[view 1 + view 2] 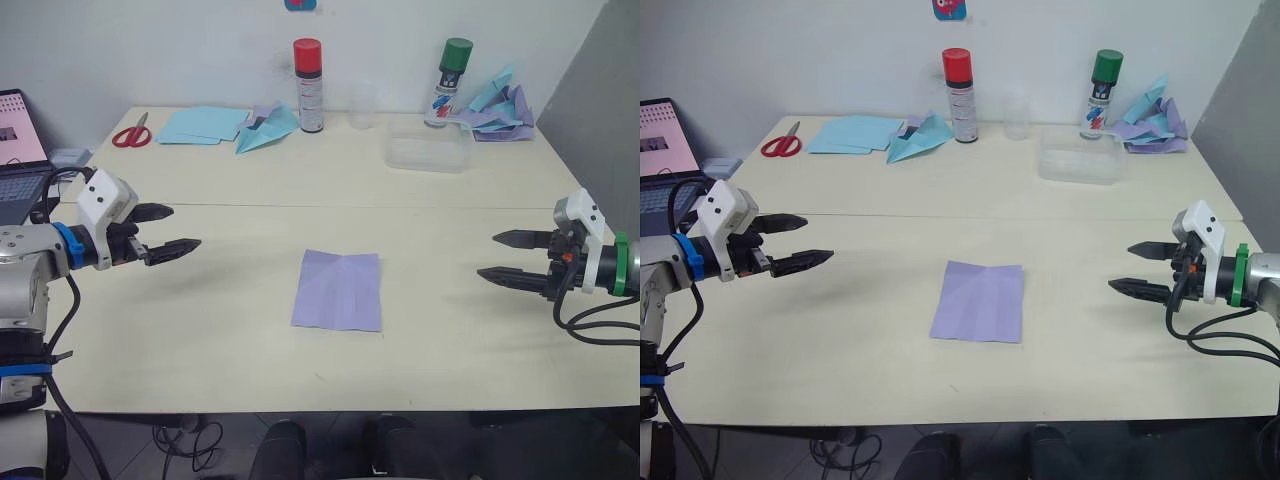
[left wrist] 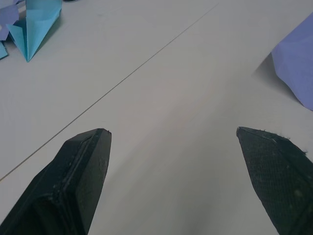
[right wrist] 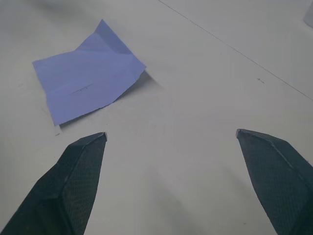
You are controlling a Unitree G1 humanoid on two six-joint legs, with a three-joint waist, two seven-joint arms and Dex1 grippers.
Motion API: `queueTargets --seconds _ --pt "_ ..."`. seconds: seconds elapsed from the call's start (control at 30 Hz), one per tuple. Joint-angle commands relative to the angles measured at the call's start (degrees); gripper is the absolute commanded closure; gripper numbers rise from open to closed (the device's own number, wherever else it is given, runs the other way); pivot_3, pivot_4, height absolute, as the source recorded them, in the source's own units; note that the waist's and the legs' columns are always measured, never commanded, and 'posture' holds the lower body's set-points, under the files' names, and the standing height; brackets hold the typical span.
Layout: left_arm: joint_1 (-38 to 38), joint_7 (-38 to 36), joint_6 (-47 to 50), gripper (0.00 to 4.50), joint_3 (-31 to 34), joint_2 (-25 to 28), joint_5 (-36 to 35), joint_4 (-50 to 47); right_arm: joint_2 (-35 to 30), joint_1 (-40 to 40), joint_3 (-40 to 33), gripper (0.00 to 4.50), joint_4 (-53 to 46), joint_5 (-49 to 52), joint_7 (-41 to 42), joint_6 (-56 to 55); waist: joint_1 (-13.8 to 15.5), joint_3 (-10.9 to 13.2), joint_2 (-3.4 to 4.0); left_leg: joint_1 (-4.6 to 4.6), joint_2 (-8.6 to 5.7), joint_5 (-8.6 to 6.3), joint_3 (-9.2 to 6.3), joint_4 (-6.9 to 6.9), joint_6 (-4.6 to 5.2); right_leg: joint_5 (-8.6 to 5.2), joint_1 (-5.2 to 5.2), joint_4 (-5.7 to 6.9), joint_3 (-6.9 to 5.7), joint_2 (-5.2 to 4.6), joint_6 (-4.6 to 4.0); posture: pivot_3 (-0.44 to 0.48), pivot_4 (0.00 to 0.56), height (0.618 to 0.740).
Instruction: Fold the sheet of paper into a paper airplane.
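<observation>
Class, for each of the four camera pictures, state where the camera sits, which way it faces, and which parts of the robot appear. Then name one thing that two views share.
Left eye view: on the head, facing forward and down over the table; left gripper and right gripper show, both open.
Right eye view: beside it, same scene, same grippers.
Left wrist view: on the left wrist, looking along its fingers at the table.
Right wrist view: on the right wrist, along its fingers.
Shared: every view shows the sheet of paper.

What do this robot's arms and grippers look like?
Each gripper, left and right, has two pointed black fingers under a white block. The left wrist carries a blue ring on a grey arm, the right a green ring. Black cables loop from both.
</observation>
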Motion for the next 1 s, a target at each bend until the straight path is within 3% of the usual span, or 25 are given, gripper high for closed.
queueTargets --seconds 0.03,0.23,1.0 --pt "-1.1 0.5 -0.7 0.00 0.8 1.4 0.2 -0.2 -0.8 -0.5 -2.3 0.06 -1.4 1.0 0.1 -0.1 0.0 0.0 0.00 0.00 0.00 0.00 0.00 0.00 0.00 0.00 0.00 0.00 0.00 0.00 0.00 0.000 0.150 0.740" --pt "-1.1 -0.4 3.5 0.00 1.4 1.6 -1.4 -1.1 -0.7 -0.4 -2.0 0.06 -1.1 0.7 0.3 -0.4 0.0 0.0 0.00 0.00 0.00 0.00 0.00 0.01 0.00 0.00 0.00 0.01 0.00 0.00 0.00 0.000 0.150 0.740" --pt "-0.9 -0.7 5.5 0.00 1.2 1.0 -2.4 -3.3 -0.5 -0.3 -2.2 0.06 -1.9 1.2 -0.1 0.8 0.0 0.0 0.00 0.00 0.00 0.00 0.00 0.03 0.00 0.00 0.00 0.02 0.00 0.00 0.00 0.000 0.150 0.740"
